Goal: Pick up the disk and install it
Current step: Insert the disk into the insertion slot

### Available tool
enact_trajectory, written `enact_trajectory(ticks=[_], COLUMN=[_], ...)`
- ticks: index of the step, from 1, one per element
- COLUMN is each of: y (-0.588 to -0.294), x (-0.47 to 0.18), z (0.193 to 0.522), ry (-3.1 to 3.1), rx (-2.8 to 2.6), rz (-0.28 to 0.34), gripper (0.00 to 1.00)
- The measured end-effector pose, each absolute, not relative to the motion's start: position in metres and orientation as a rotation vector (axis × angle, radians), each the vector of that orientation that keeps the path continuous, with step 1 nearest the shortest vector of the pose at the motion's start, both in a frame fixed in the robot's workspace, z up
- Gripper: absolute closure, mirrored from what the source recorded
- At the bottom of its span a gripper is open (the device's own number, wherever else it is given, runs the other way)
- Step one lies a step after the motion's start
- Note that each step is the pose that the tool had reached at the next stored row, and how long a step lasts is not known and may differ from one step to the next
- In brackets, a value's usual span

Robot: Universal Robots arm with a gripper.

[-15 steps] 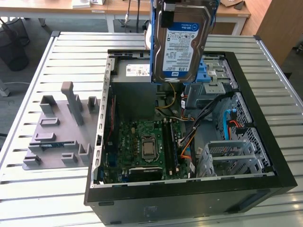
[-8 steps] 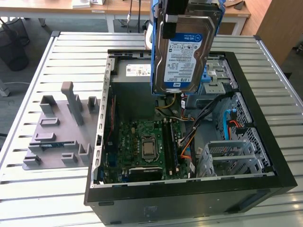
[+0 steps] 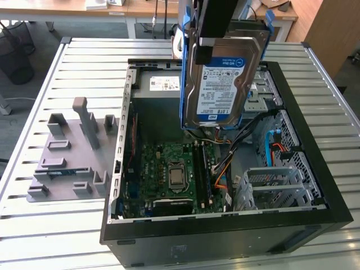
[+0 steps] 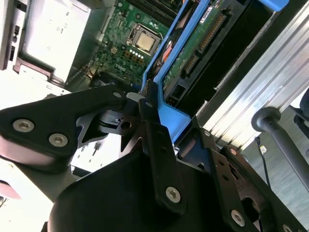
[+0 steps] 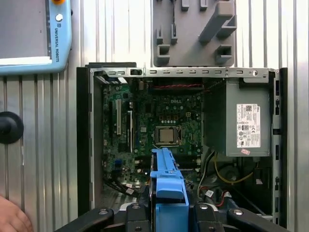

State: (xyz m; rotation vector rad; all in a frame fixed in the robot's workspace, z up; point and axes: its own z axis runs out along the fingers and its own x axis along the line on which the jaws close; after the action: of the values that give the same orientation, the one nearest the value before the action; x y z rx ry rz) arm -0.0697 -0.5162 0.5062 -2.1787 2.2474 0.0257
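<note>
Gripper (image 3: pixel 209 42) clamped tight on the disk (image 3: pixel 222 84). Fingers (image 4: pixel 147 108) are pinched close together on the blue carrier frame (image 4: pixel 166 113) at the disk's upper edge. In both wrist views the black finger linkages sit either side of the blue plastic.

Disk hangs straight below gripper, on edge and roughly upright. Side w/ white-and-blue label faces the exterior cam; green circuit-board side shows in the second wrist view. Disk is in the air over the open PC case (image 3: pixel 315 185), apart from everything inside as far as visible.

- Below gripper: motherboard (image 3: pixel 163 169) flat on the case floor, CPU socket (image 3: pixel 176 175) near its middle.
- Grey metal box (image 5: pixel 241 125) w/ white sticker is in a case corner, beside the board and lower than the gripper.
- Silver drive cage (image 3: pixel 270 185) is lower than gripper, toward the exterior view's right. Blue and orange cables (image 3: pixel 275 147) are just beside it.
- Case lies on a slatted metal table (image 3: pixel 84 62).
- Grey fixture plate (image 3: pixel 67 157) w/ upright blocks is on the table outside the case, well apart from gripper, toward the exterior view's left.
- First wrist view: blue-rimmed pendant (image 5: pixel 34 34) lies on the table outside the case. Part of a person's hand (image 5: pixel 12 217) is also there, well apart from gripper.
</note>
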Motion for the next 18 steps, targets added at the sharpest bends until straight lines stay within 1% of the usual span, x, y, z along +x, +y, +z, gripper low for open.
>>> enact_trajectory(ticks=[14, 18], y=[-0.525, -0.536], x=[-0.046, -0.046], z=[0.497, 0.494], ry=[2.246, 2.245], rx=[-2.18, -2.18], rz=[0.026, 0.026], gripper=[0.64, 0.64])
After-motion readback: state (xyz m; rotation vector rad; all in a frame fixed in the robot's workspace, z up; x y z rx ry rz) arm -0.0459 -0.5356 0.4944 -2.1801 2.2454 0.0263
